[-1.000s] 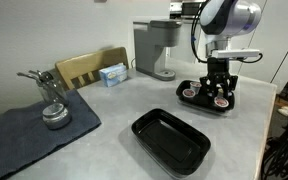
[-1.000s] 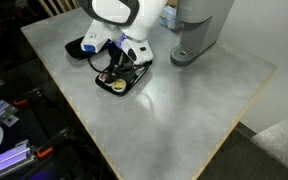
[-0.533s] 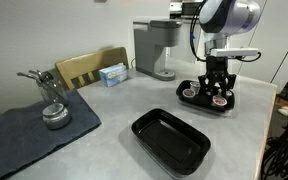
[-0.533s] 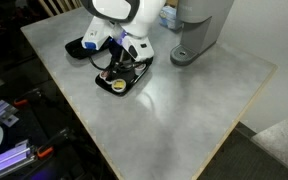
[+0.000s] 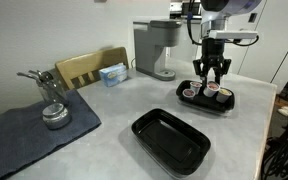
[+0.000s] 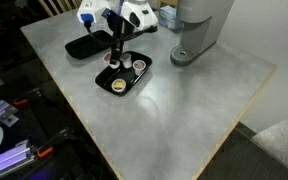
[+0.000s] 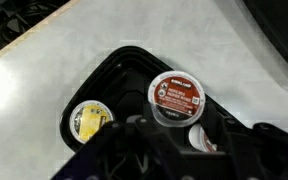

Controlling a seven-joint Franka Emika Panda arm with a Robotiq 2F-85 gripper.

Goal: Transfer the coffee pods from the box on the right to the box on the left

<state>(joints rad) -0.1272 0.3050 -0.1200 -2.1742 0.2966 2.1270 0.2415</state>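
My gripper (image 5: 212, 78) hangs just above the right black box (image 5: 205, 104), which still holds a few coffee pods (image 5: 190, 92). In the wrist view the gripper (image 7: 176, 116) is shut on a pod with a red lid (image 7: 175, 93), lifted off the box (image 7: 124, 62). Below it lie a yellow-lidded pod (image 7: 90, 120) and another pod (image 7: 202, 139), half hidden by a finger. The empty left black box (image 5: 171, 140) sits nearer the table's front. In an exterior view the gripper (image 6: 117, 52) is over the pod box (image 6: 124, 76), with the empty box (image 6: 86, 45) behind it.
A grey coffee machine (image 5: 155, 48) stands behind the boxes. A blue tissue box (image 5: 113, 73) and a wooden chair (image 5: 88, 66) are at the back. A dark mat (image 5: 29, 130) with a metal item (image 5: 54, 112) lies to the left. The table edge (image 5: 269, 120) runs close beside the right box.
The gripper has risen out of the right box with a pod between its fingers. The arm's body has moved up.
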